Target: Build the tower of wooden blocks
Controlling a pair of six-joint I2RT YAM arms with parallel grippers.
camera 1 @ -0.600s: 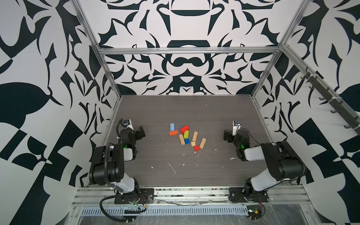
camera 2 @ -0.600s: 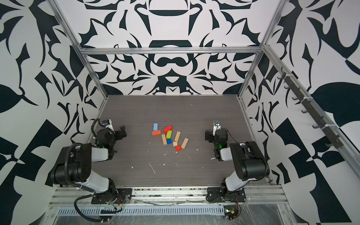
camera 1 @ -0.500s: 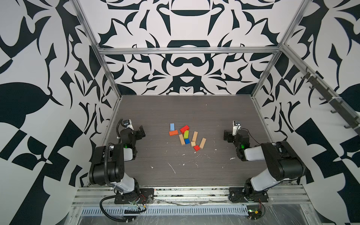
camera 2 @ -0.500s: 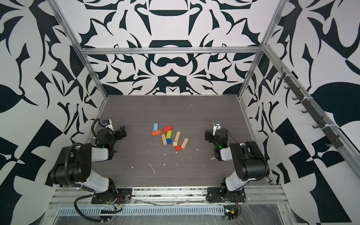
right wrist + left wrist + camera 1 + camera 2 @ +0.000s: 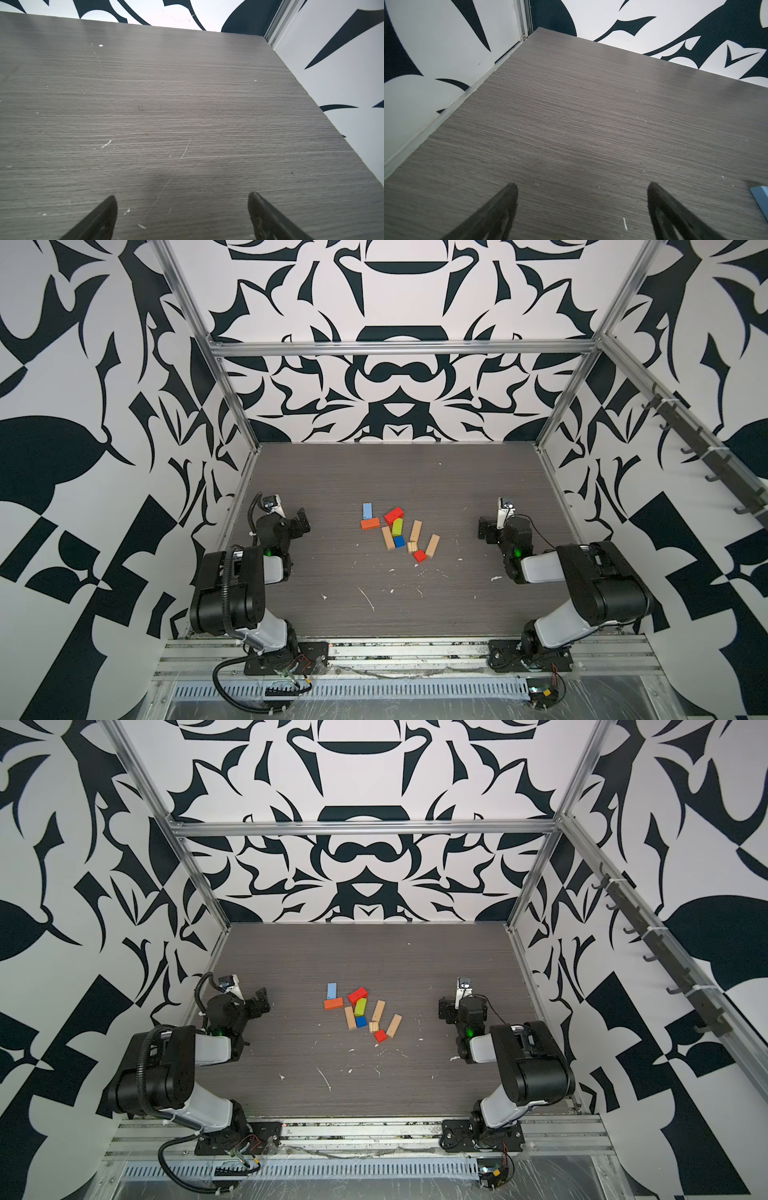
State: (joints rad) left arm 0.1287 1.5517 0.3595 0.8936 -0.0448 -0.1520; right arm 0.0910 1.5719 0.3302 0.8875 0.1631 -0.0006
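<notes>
Wood blocks (image 5: pixel 397 527) are lying loose in a small cluster near the middle of the table (image 5: pixel 415 472), between my left gripper (image 5: pixel 582 185) and my right gripper (image 5: pixel 182 195) and well apart from both. I am holding both with jaws spread wide, clamping nothing, each hanging over bare table.

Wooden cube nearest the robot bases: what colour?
Red. The small wooden cube shows best in both top views.

Bright, diffuse light filling the scene, soft faint shadows pooling, pale glare sheening the table (image 5: pixel 695 70), wide-angle edges bowing.
</notes>
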